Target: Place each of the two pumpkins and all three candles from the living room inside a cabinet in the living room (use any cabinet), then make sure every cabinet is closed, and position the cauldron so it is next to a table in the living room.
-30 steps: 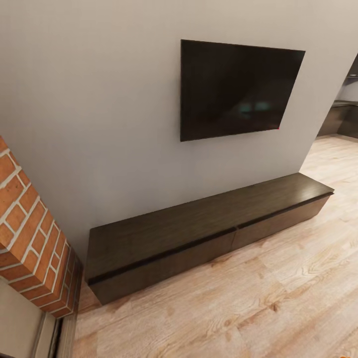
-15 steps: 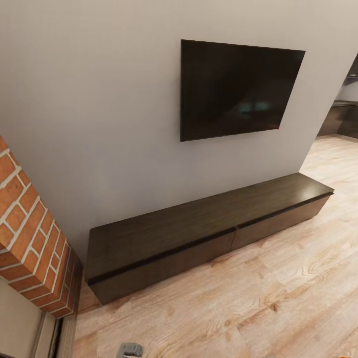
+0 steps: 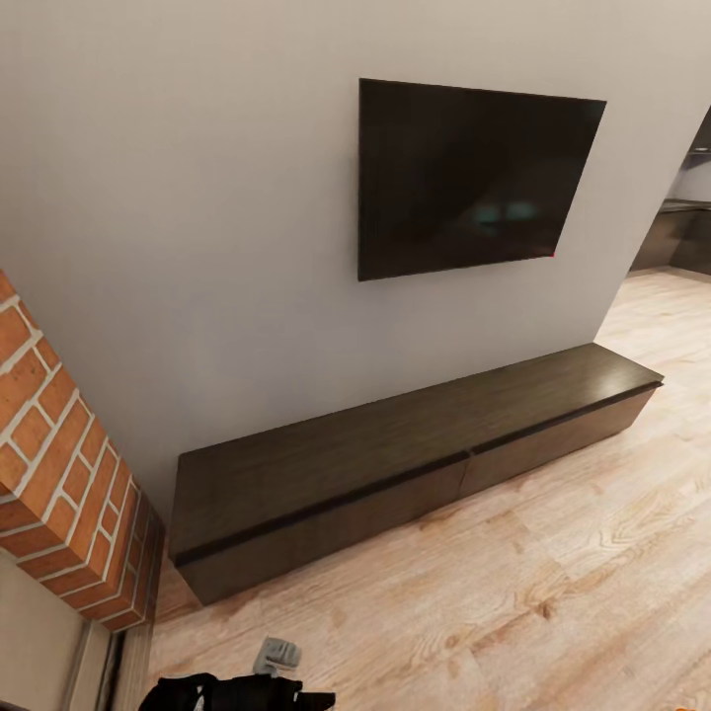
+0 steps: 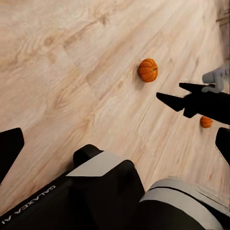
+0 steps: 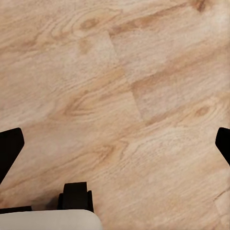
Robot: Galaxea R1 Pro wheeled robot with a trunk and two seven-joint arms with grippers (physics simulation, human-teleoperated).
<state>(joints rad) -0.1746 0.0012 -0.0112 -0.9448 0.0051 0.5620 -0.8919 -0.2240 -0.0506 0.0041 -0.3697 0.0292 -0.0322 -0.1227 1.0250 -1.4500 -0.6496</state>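
Pale wood-plank flooring (image 3: 553, 592) lies under you; your left gripper (image 4: 115, 139) and right gripper (image 5: 115, 143) both hang over it with fingertips spread wide, holding nothing; two small ribbed orange pumpkins (image 4: 148, 70) (image 4: 206, 121) sit on the planks, well apart; your long low dark-brown cabinet (image 3: 395, 464) stands shut against the grey wall (image 3: 197, 197).

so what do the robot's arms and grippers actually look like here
The fingers are flat, matte black and taper to points. In the left wrist view the body behind them is glossy black with a light grey panel and white "GALAXEA" lettering. In the head view the left arm is black with a small grey bracket on top. No loose cables show.
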